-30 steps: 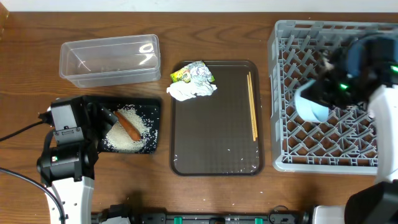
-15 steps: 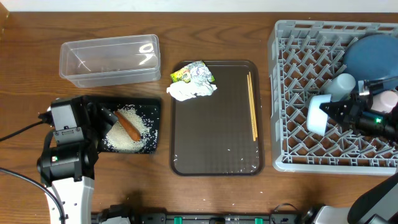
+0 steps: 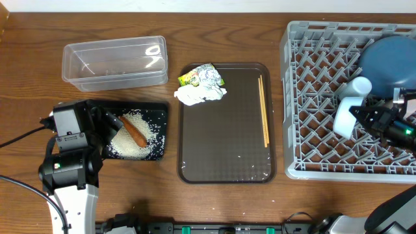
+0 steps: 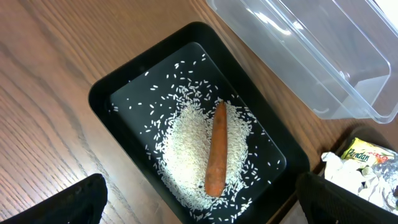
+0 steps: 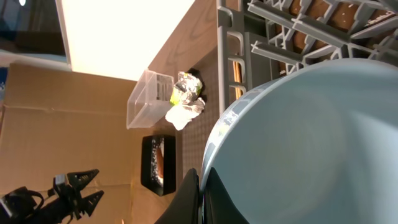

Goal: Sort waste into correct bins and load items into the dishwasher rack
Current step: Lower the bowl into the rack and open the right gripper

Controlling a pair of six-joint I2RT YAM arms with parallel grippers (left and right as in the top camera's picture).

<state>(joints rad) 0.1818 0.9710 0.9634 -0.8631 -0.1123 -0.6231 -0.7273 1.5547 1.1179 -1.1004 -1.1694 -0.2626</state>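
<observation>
R jaws pinched shut on the rim of the small light blue bowl (image 3: 346, 117). Thin edge grip only. Bowl looks tipped on edge and sticks out frame-left of the jaws, over the dishwasher rack (image 3: 305, 39), right-centre of overhead. Can't tell if it's resting on the lattice yet.

Pale cup (image 3: 361, 86) sits just above the bowl in frame, touching or nearly. Dark blue bowl (image 3: 390, 55) is in the rack's upper right.

Risk imo: a rim pinch gives little hold, so the bowl can pivot or slip. If it's let go while on edge, it prob rolls into the cup or flops over.

L jaws wide, nothing held, hanging over the black tray (image 4: 102, 93) lower left. Carrot (image 4: 214, 149) lies on the rice (image 4: 186, 165) right under the gap.

Wrapper (image 3: 200, 77) and tissue (image 3: 195, 96) are at the top edge of the brown tray (image 3: 221, 143), chopsticks (image 3: 263, 110) along its right side. Not sorted yet.
</observation>
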